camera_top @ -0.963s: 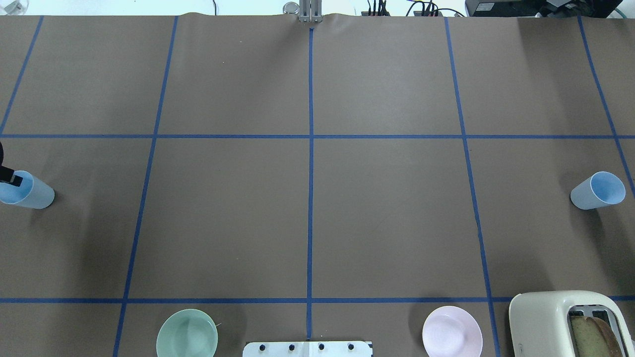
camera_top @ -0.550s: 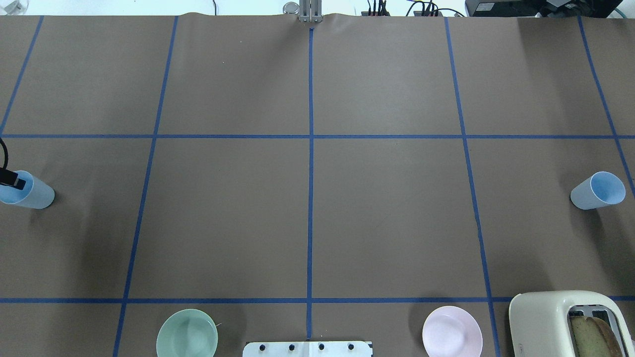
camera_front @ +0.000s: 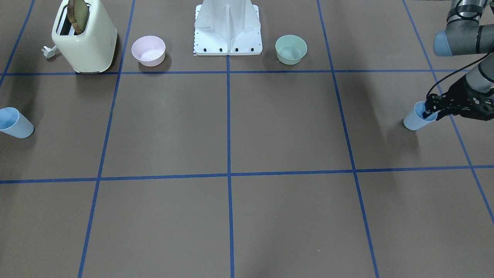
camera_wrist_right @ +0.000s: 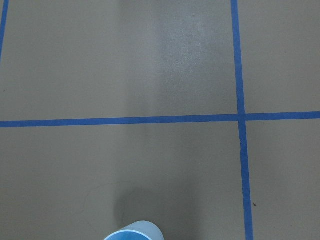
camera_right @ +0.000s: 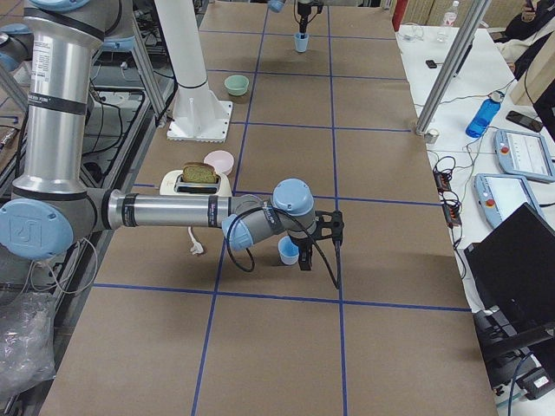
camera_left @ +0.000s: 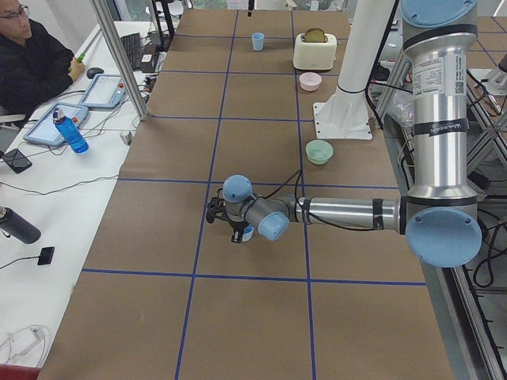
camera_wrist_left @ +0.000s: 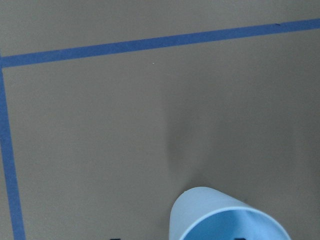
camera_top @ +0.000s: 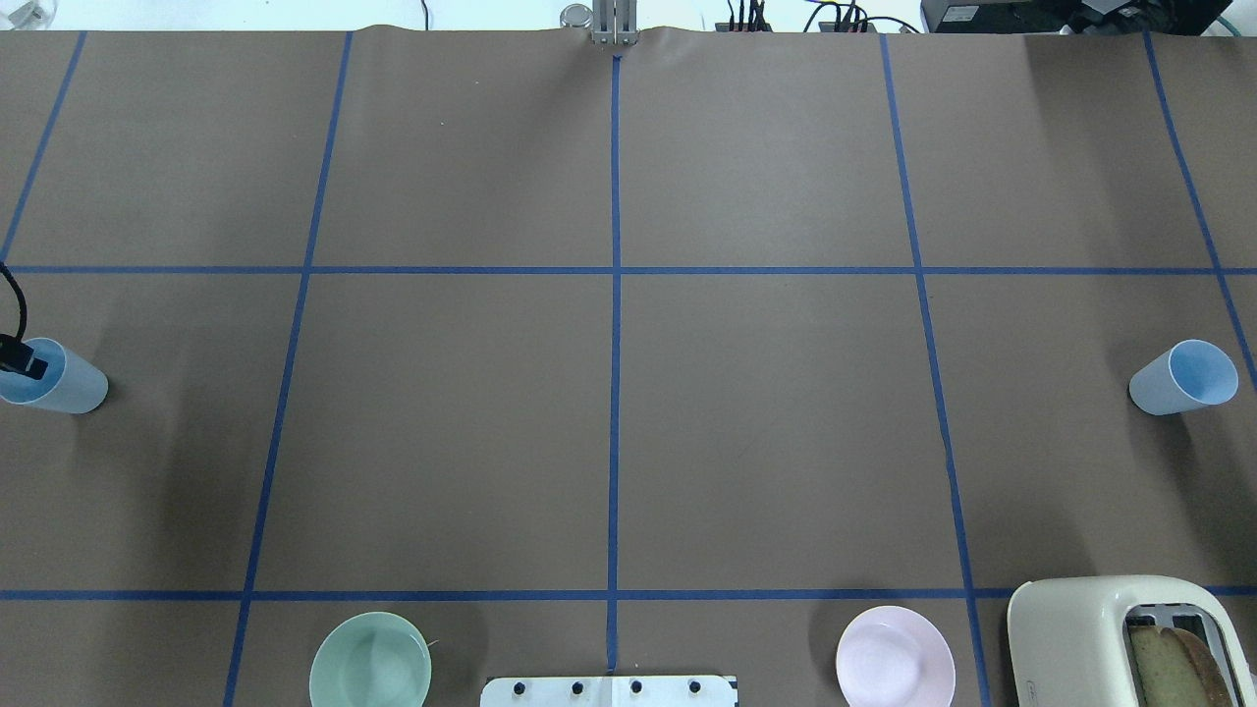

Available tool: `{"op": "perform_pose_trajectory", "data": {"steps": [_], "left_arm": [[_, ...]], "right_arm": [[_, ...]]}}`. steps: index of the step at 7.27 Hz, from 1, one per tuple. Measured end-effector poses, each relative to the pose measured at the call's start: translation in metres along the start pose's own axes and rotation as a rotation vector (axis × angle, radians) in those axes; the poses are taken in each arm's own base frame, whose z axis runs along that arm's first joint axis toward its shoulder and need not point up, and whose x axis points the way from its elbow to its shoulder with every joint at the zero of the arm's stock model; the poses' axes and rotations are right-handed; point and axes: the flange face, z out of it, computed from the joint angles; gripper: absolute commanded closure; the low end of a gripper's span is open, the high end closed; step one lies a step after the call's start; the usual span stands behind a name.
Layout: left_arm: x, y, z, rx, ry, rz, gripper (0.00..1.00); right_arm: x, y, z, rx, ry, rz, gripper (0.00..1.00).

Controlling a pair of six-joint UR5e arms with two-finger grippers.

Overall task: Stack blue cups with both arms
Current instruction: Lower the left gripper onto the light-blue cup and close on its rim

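Two pale-blue cups stand upright at opposite ends of the table. The left cup (camera_top: 61,387) also shows in the front-facing view (camera_front: 416,119). My left gripper (camera_front: 429,114) is open and straddles its rim, with one finger (camera_top: 27,364) inside the cup and the other outside. The left wrist view shows this cup's rim (camera_wrist_left: 227,217) at the bottom edge. The right cup (camera_top: 1182,378) stands free, and it also shows in the front-facing view (camera_front: 14,122). My right gripper (camera_right: 306,253) hangs just beside it, toward the table's end. The right gripper is open.
A cream toaster (camera_top: 1110,628) holding a bread slice, a pink bowl (camera_top: 894,656) and a mint-green bowl (camera_top: 370,660) stand along the robot's edge beside the white pedestal (camera_front: 227,27). An operator (camera_left: 32,63) sits at a side desk.
The left finger has shifted slightly right and lower at the left cup's rim, and its black cable has moved further into view. Both cups stay put.
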Motion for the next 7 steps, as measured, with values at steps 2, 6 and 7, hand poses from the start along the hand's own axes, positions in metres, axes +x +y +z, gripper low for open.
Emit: {"op": "perform_pose_trajectory", "data": {"steps": [2, 6, 7], "left_arm": [[0.002, -0.002, 0.003, -0.004, 0.001, 0.007, 1.0], [0.078, -0.048, -0.041, -0.003, 0.047, 0.022, 1.0], [0.122, -0.072, -0.069, -0.018, 0.049, 0.004, 1.0]], "right_arm": [[0.0, -0.001, 0.0, 0.001, 0.001, 0.0, 0.0], [0.0, 0.001, 0.008, -0.013, 0.008, 0.001, 0.0], [-0.003, 0.003, 0.016, -0.027, 0.015, -0.001, 0.0]]}}
